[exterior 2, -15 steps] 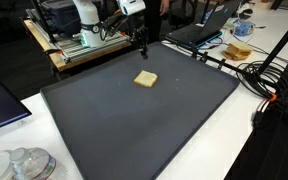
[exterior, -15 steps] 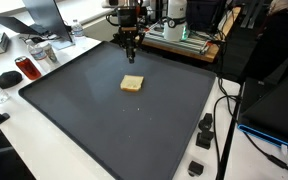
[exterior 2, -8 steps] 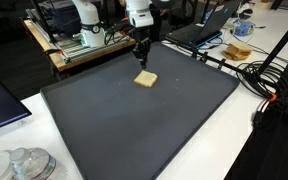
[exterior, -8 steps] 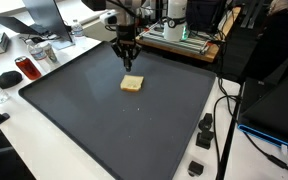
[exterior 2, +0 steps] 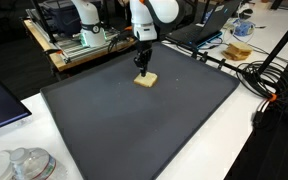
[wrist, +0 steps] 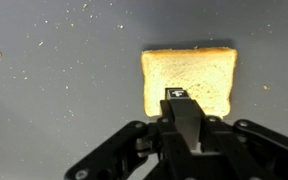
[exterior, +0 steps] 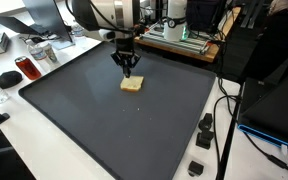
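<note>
A square slice of toasted bread point(wrist: 189, 78) lies flat on the dark grey mat point(exterior: 104, 120), seen in both exterior views point(exterior: 132, 85) point(exterior 2: 145, 80). My gripper point(wrist: 177, 95) hangs just above the slice's near edge, with its fingers slightly open and nothing between them. In both exterior views the gripper point(exterior: 130, 72) point(exterior 2: 142, 68) points straight down over the bread, very close to it; I cannot tell whether the tips touch it. The fingers hide part of the slice in the wrist view.
Beside the mat are a red can point(exterior: 25, 68), a black mouse point(exterior: 7, 78) and black adapters with cables point(exterior: 204, 128). A laptop point(exterior 2: 206, 28), cables point(exterior 2: 274, 85) and plastic bottles point(exterior 2: 24, 165) lie round the mat's edges. Crumbs dot the mat.
The arm has come forward from the mat's far edge and lowered, so the slightly open gripper now hangs right over the bread. The bread has not moved.
</note>
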Controlling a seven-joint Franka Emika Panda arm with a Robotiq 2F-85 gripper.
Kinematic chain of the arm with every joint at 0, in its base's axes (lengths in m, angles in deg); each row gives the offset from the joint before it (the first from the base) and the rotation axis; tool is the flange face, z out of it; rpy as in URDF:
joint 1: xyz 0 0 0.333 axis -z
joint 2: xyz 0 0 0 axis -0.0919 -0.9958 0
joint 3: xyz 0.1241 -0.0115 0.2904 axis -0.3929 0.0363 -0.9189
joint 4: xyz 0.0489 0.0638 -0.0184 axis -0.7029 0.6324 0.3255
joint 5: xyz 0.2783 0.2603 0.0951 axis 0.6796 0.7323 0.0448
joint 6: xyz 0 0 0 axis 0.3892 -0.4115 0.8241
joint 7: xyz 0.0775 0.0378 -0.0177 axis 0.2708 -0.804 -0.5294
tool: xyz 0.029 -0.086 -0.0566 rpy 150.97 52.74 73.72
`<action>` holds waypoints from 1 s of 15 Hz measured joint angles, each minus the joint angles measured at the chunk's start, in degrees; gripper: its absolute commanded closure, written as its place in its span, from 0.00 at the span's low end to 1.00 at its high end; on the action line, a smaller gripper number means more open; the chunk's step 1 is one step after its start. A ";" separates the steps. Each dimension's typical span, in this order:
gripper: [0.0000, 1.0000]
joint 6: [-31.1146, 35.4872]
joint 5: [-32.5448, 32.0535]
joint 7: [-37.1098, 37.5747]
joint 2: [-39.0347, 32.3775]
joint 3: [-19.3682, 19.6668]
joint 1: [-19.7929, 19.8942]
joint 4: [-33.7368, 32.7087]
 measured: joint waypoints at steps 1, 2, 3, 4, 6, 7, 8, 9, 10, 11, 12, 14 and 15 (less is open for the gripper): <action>0.94 -0.05 -0.46 0.36 -0.45 0.21 -0.33 -0.32; 0.94 -0.28 0.11 0.09 -0.75 0.63 -0.72 -0.67; 0.94 -0.40 0.04 0.08 -1.02 0.93 -0.98 -0.88; 0.94 -0.40 -0.32 0.24 -1.53 0.76 -0.99 -1.02; 0.94 -0.40 -0.41 0.23 -2.56 0.76 -0.99 -1.28; 0.94 -0.53 -0.55 0.23 -3.16 0.83 -0.98 -1.37; 0.94 -0.74 -0.74 0.23 -3.84 1.01 -0.98 -1.43; 0.94 -0.99 -1.01 0.22 -4.59 1.23 -0.98 -1.66; 0.94 -0.76 -1.04 0.22 -4.97 1.21 -0.96 -2.09; 0.94 -0.56 -1.03 0.22 -5.10 1.20 -1.00 -2.28; 0.94 -0.38 -1.04 0.22 -5.20 1.24 -1.14 -2.46; 0.94 -0.06 -0.54 0.24 -4.99 2.27 -2.33 -3.12; 0.94 0.10 -0.21 0.23 -4.78 3.06 -3.26 -3.50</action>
